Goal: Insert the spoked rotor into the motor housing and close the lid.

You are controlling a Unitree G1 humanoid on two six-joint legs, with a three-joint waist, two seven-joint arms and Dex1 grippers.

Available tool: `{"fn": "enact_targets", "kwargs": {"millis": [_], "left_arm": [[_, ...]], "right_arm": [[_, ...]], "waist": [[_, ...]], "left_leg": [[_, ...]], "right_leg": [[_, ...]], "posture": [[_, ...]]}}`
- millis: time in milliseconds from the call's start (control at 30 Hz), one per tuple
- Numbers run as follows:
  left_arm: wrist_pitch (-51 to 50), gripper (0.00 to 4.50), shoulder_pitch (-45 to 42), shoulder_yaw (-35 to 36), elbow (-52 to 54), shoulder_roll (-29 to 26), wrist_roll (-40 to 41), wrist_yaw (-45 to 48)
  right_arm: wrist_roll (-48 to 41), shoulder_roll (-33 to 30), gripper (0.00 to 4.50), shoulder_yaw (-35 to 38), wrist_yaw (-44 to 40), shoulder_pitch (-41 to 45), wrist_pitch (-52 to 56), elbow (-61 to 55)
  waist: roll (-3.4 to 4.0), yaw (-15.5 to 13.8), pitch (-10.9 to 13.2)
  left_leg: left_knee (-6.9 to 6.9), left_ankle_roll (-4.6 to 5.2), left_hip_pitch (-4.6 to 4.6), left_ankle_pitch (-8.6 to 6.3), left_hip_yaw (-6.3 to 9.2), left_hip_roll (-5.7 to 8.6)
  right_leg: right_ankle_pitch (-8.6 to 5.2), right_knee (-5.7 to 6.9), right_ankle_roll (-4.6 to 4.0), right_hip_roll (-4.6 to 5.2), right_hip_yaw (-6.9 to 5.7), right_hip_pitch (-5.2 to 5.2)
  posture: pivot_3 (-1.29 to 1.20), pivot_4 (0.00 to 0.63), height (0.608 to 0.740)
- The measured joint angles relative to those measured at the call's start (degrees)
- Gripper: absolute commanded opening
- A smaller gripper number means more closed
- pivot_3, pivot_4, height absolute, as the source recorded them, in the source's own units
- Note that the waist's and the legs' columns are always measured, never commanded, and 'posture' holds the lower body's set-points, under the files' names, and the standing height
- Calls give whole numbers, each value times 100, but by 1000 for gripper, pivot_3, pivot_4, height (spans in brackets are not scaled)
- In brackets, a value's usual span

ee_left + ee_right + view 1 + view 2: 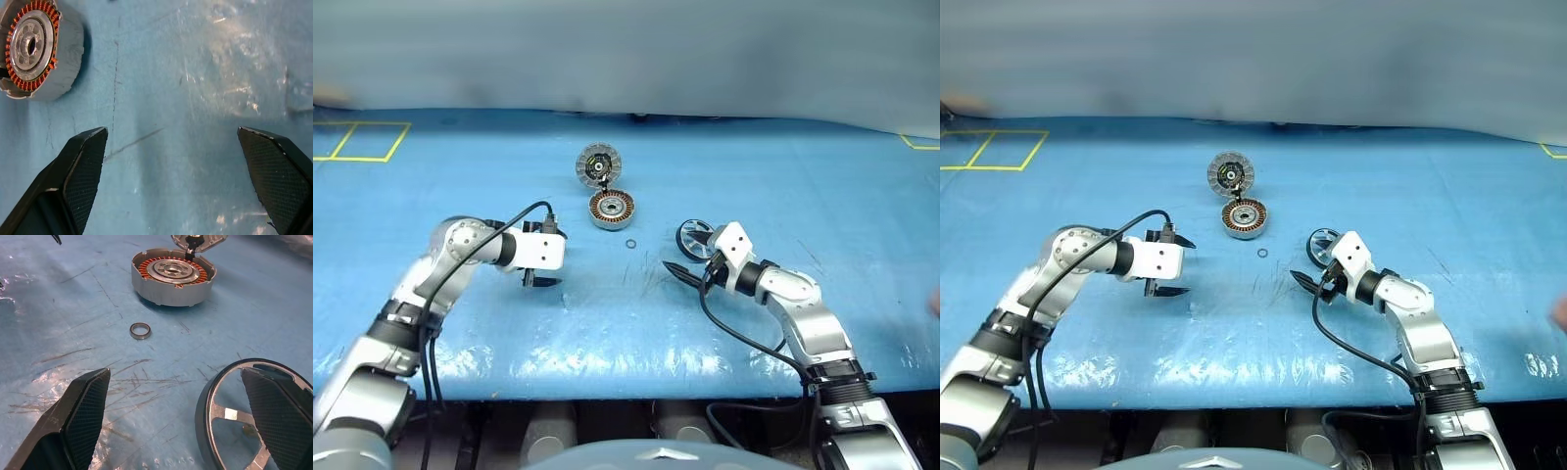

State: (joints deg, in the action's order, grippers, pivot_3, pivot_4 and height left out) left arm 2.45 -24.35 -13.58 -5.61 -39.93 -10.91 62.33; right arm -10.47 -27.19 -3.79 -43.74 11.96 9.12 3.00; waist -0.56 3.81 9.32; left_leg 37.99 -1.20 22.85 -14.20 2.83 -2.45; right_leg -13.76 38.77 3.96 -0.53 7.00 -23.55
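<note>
From the head camera: on blue table sheet [636,323], round metal motor housing with copper windings [612,208], grey ribbed lid disc [598,164] just beyond, small metal ring [631,244] nearby. Left gripper [541,257] spread open, empty. Right wrist view: right gripper [181,416] wide open, empty, silver spoked rotor with dark rim [244,416] leaning against one finger.

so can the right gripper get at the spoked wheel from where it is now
Probably yes. The right gripper is open and empty, and the spoked wheel is tilted up, leaning right against one of its fingers, with nothing lying between them.
</note>
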Motion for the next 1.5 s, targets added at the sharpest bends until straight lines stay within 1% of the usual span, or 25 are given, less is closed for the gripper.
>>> {"fn": "enact_targets", "kwargs": {"millis": [100,167,233,300,400,567,600,700,767,867,967,1133,1300,1500], "left_arm": [[-76,4500,613,466,215,594,690,-536],[-64,4500,839,603,223,867,956,-781],[-53,4500,925,632,215,1013,1108,-915],[-32,4500,803,593,76,993,1072,-939],[22,4500,215,471,-334,885,869,-936],[465,4500,-1643,-149,-1515,768,235,-578],[672,4500,-2150,-437,-1963,816,-9,-463],[1217,4500,-3287,-1149,-3124,1010,-700,-258],[1484,4500,-3726,-1479,-3689,1175,-1054,-204],[1708,4500,-4398,-2240,-4578,1387,-1835,-43],[1739,4500,-4830,-2551,-5086,1562,-2249,110],[1790,4500,-5233,-2862,-5495,1875,-2641,392],[1776,4500,-5275,-2878,-5749,2227,-2742,392],[1781,4500,-5287,-2957,-6029,2501,-2898,188]], "right_arm": [[-3,9,4472,3,7,-23,-25,-1],[-3,16,4472,2,9,-23,-33,0],[0,19,4472,0,5,-17,-39,3],[6,37,4472,-9,3,8,-56,16],[15,88,4472,-18,11,33,-122,79],[31,261,4472,-36,111,-27,-203,89],[30,267,4472,-16,138,-105,-252,78],[34,281,4472,-21,170,-243,-286,58],[33,277,4472,-9,181,-284,-285,40],[30,244,4472,29,233,-372,-276,-94],[27,124,4472,86,241,-450,-243,-198],[-1,-87,4472,107,175,-528,-76,-460],[-16,-400,4472,131,42,-552,154,-668],[-69,-482,4472,157,-11,-554,359,-867]], "waist": [[0,-8,0],[-1,-11,0],[-1,-22,0],[-1,-23,0],[-2,-31,1],[-4,-34,0],[-4,-48,0],[-4,-28,0],[-3,18,0],[-4,49,2],[-5,38,3],[-6,3,4],[-10,-16,6],[-11,-13,7]], "left_leg": [[5,0,-2,0,1,0],[6,0,-3,0,1,0],[6,-2,-5,1,3,1],[6,-7,-13,5,3,1],[5,-19,-15,20,4,3],[3,-25,-11,27,4,14],[2,-25,-8,27,7,17],[-7,-23,3,26,8,21],[-12,-19,8,23,6,21],[-23,-13,23,20,10,20],[-24,-9,38,17,16,20],[-15,2,58,11,17,22],[-8,4,68,10,20,29],[-7,5,67,10,23,29]], "right_leg": [[0,4,0,1,-1,2],[1,5,1,0,-1,3],[3,5,7,-1,-2,5],[-1,5,22,-3,-2,10],[4,5,28,-4,-2,14],[13,-5,41,2,4,17],[13,-6,42,4,2,18],[13,-25,42,6,4,13],[11,-33,39,4,9,8],[9,-39,27,2,7,-7],[9,-42,21,4,1,-17],[10,-60,25,7,-1,-20],[13,-64,29,14,-1,-23],[14,-62,31,13,-1,-22]], "posture": [[0,150,740],[0,150,740],[0,150,740],[0,150,740],[0,150,740],[0,150,740],[0,150,740],[0,150,740],[0,150,740],[0,150,740],[0,150,740],[0,150,740],[0,150,740],[0,150,740]]}}
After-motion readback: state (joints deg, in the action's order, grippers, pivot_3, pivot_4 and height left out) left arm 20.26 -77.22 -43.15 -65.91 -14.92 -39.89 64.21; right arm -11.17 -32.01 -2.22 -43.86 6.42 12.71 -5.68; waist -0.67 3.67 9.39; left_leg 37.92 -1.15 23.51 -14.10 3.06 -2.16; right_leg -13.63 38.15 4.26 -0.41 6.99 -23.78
